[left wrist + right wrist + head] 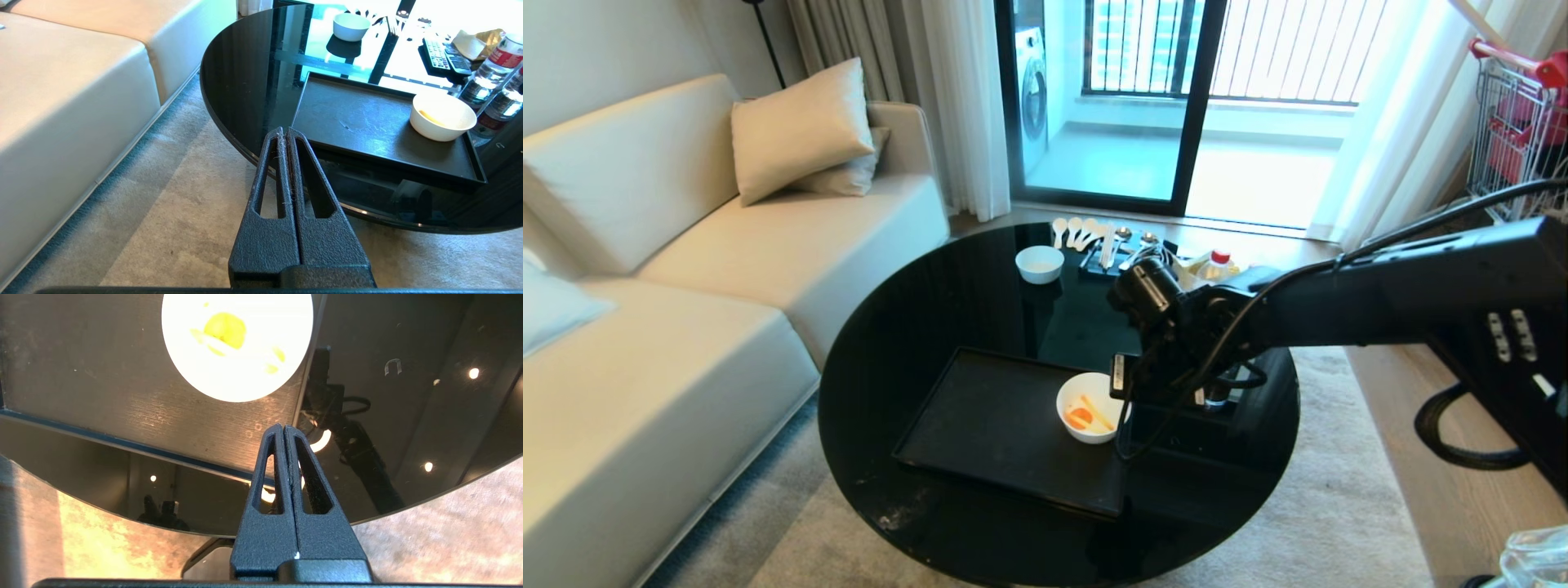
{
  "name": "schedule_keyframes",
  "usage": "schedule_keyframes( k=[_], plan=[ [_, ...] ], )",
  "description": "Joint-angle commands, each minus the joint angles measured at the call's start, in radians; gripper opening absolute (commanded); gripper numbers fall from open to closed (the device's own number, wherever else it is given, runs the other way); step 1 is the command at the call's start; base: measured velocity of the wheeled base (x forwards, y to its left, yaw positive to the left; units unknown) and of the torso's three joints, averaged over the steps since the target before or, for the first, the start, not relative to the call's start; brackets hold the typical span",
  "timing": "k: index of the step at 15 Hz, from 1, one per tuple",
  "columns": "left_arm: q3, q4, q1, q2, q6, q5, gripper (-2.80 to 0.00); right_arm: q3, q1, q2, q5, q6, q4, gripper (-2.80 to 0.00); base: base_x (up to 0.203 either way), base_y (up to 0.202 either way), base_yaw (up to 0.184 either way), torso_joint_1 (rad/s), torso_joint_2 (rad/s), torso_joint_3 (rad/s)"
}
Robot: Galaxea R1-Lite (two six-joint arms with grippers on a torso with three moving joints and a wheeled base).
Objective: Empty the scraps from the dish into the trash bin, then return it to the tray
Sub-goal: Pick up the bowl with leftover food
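My right hand (284,428) hangs above the round black glass worktop (915,327), its two fingers pressed flat together with nothing between them, tips pointing down near the tray's right-hand edge. The dish (1092,407) stands upright, mouth up, in the right part of the tray (996,425), close to that edge and just beside my right wrist in the head view; my hand is not touching it. Inside it lie the scraps (1086,416): orange carrot slices and a few thin pale sticks, the sticks lying slantwise across the bottom. The tray lies flat on the worktop, its long axis running left to right, slightly skewed. My left hand (287,131) is parked low off the near-left side of the worktop, over the carpet (184,212), fingers shut together and empty, pointing toward the tray. A smaller white bowl (1039,264) sits at the far side of the worktop, with spoons (1078,231) beyond it. A clear plastic bag (1535,559) shows at the lower right corner of the head view.
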Motion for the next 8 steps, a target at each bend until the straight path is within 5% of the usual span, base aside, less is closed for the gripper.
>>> schedule_keyframes(
  k=[1, 6, 7, 8],
  plan=[
    [0.0, -0.001, 0.0, 0.0, -0.001, 0.0, -2.8, -0.067, 0.006, 0.051, -0.001, 0.028, 0.043, -2.8, 0.0, 0.0, 0.0, 0.0, 0.0, 0.0],
    [0.0, -0.001, 0.0, 0.0, -0.001, 0.0, -2.8, -0.26, 0.018, 0.143, -0.003, 0.109, 0.164, -2.8, 0.0, 0.0, 0.0, 0.0, 0.0, 0.0],
    [0.0, -0.001, 0.0, 0.0, -0.001, 0.0, -2.8, -0.283, 0.017, 0.161, -0.004, 0.124, 0.185, 0.0, 0.0, 0.0, 0.0, 0.0, 0.0, 0.0],
    [0.0, -0.001, 0.0, 0.0, -0.001, 0.0, -2.8, -0.286, 0.015, 0.169, -0.004, 0.126, 0.185, 0.0, 0.0, 0.0, 0.0, 0.0, 0.0, 0.0]
  ],
)
